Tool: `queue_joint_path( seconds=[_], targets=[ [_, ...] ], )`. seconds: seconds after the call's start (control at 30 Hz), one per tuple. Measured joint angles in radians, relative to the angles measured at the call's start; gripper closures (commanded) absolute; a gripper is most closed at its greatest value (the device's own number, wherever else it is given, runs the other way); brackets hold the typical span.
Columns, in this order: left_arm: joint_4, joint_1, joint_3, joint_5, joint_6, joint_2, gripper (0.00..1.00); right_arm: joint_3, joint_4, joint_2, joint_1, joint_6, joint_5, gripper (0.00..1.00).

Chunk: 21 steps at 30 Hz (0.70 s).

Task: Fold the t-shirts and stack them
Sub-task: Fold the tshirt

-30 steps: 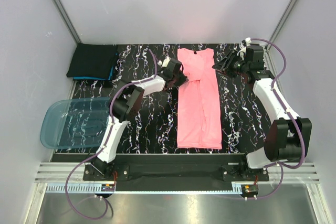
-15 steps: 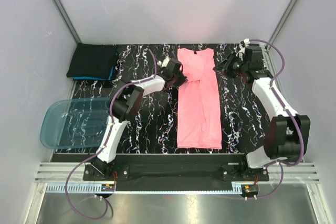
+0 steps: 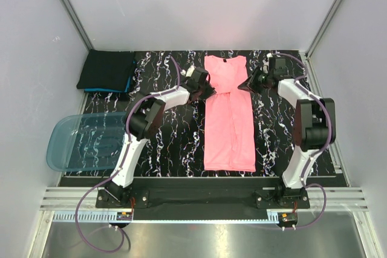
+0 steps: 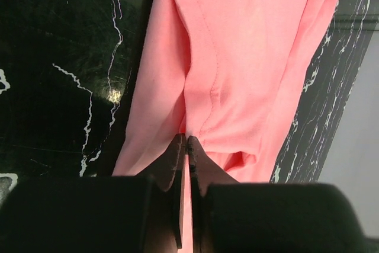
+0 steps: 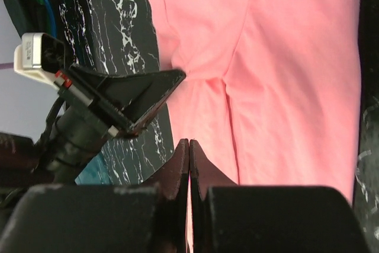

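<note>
Now the salmon-pink t-shirt (image 3: 228,125) lies in the middle of the table (image 3: 175,143) as one long, narrow strip. Its long axis runs straight away from my bases, with the dark neck label (image 3: 222,57) at the far end and the hem at the near end. Both my hands are up at the far part, the left on the left long edge and the right in the air above the shirt, roughly equally far along it.

My left gripper (image 3: 206,90) touches the shirt's left edge. Its fingers are pressed together, and the cloth puckers right at their tips, so I judge it is pinching a fold of the shirt. My right gripper (image 3: 245,84) hovers above the shirt with its fingers also pressed together. From its wrist view I see no cloth caught between them.

The shirt looks smooth and flat, with the sides already turned in and a seam running down its length. I judge the next fold is crosswise, bringing the far end toward the hem, so both hands need a firm hold first. The black and teal t-shirts (image 3: 109,70) lie folded in the far left corner, in one pile.
</note>
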Motion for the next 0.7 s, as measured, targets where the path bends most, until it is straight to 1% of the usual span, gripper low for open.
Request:
queue_joint_path(
  seconds=[0.17, 0.37, 0.43, 0.53, 0.57, 0.7],
  targets=[
    [0.004, 0.002, 0.000, 0.012, -0.001, 0.000, 0.94, 0.082, 0.001, 0.126, 0.000, 0.010, -0.054, 1.00],
    [0.013, 0.006, 0.000, 0.036, -0.004, 0.000, 0.94, 0.150, 0.000, 0.275, 0.000, 0.006, -0.072, 1.00],
    [0.021, 0.008, -0.001, 0.042, -0.005, 0.000, 0.93, 0.155, -0.011, 0.312, 0.000, -0.002, -0.071, 1.00],
    [0.031, 0.013, -0.003, 0.054, -0.005, 0.000, 0.79, 0.156, -0.051, 0.343, 0.000, -0.013, -0.071, 0.98],
    [0.031, 0.015, -0.005, 0.060, -0.003, 0.000, 0.71, 0.161, -0.063, 0.343, -0.001, -0.017, -0.064, 0.96],
    [0.010, 0.019, -0.006, 0.079, 0.026, -0.007, 0.66, 0.196, -0.112, 0.337, -0.001, -0.043, -0.031, 0.93]
  ],
)
